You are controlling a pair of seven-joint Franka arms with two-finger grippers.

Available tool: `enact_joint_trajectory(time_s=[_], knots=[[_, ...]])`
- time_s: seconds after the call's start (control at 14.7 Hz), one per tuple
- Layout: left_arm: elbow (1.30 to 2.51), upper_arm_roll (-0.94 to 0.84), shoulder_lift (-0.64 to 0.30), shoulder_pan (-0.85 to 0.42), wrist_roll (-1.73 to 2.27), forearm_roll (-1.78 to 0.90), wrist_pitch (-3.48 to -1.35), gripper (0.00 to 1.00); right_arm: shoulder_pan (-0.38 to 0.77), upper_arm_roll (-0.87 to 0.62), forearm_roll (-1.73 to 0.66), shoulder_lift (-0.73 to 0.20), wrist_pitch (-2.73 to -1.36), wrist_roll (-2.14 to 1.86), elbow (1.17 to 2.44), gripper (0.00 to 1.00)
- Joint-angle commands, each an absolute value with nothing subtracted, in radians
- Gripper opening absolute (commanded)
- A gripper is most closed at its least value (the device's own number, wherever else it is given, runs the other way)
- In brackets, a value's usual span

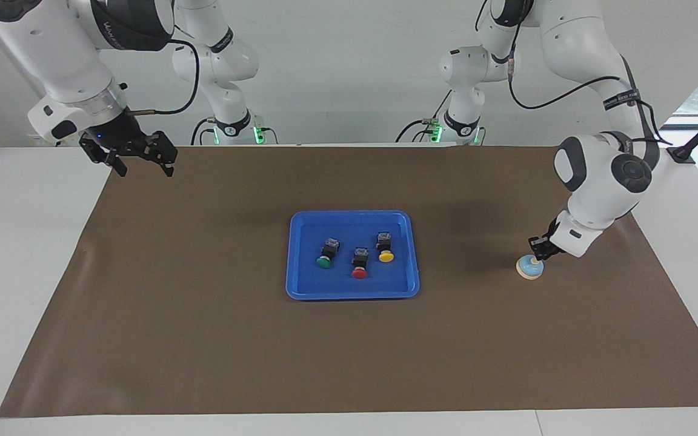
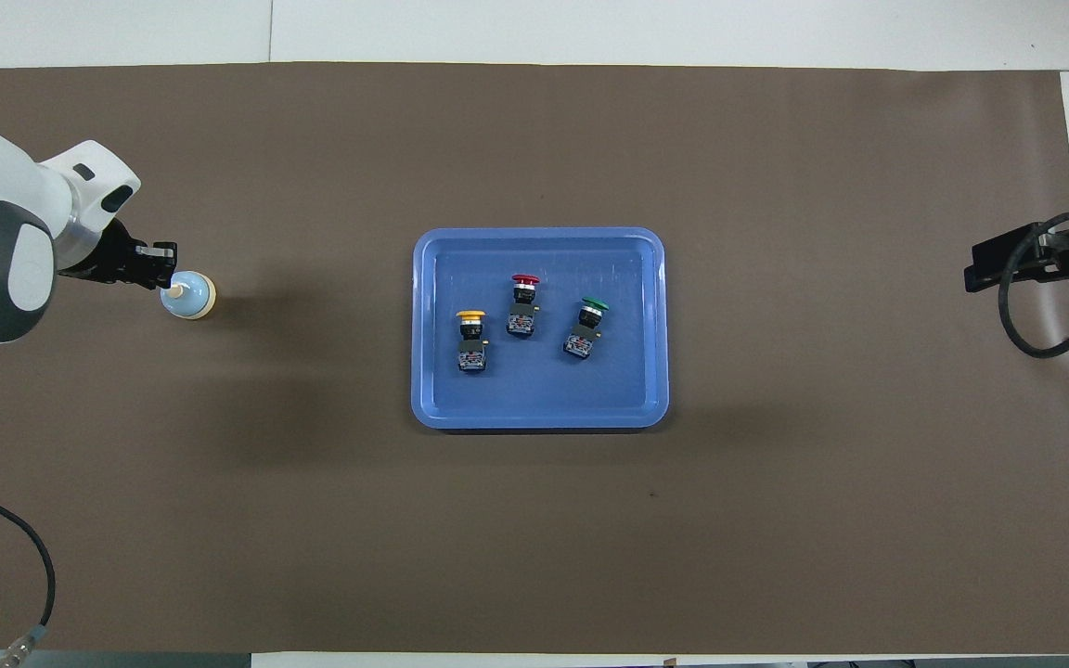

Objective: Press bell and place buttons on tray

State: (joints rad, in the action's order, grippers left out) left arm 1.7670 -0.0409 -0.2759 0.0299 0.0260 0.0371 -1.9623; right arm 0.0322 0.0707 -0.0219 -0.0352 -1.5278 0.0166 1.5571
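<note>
I see a brown mat (image 1: 203,339) covering the table. At its middle sits the blue tray (image 1: 300,290), holding the green button (image 1: 326,253), red button (image 1: 359,264) and yellow button (image 1: 385,247), each apart from the others. My right gripper (image 1: 142,162) waits raised over the mat's edge, fingers spread wide. My left gripper (image 1: 538,247) sits at the knob of the bell (image 1: 529,268), toward the left arm's end; I cannot tell its finger gap.

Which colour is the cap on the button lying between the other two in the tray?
Red; the overhead view shows it best.
</note>
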Motion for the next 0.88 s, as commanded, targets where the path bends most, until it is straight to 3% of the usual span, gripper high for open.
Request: enact_joint_trajectory(time_s=[0.0, 0.27, 0.81], knots=[[1.766, -0.034, -0.145, 0.011, 0.021, 0.035, -1.811, 1.0, 0.021, 0.066, -0.034, -0.026, -1.516, 0.005, 1.566, 1.0], [1.761, -0.032, 0.0, 0.015, 0.014, 0.037, -1.623, 1.0, 0.023, 0.066, -0.034, -0.026, -1.516, 0.005, 1.566, 1.0], [1.726, -0.04, 0.024, 0.008, 0.012, 0.026, -1.488, 1.0, 0.023, 0.066, -0.034, -0.026, -1.516, 0.005, 1.566, 1.0]])
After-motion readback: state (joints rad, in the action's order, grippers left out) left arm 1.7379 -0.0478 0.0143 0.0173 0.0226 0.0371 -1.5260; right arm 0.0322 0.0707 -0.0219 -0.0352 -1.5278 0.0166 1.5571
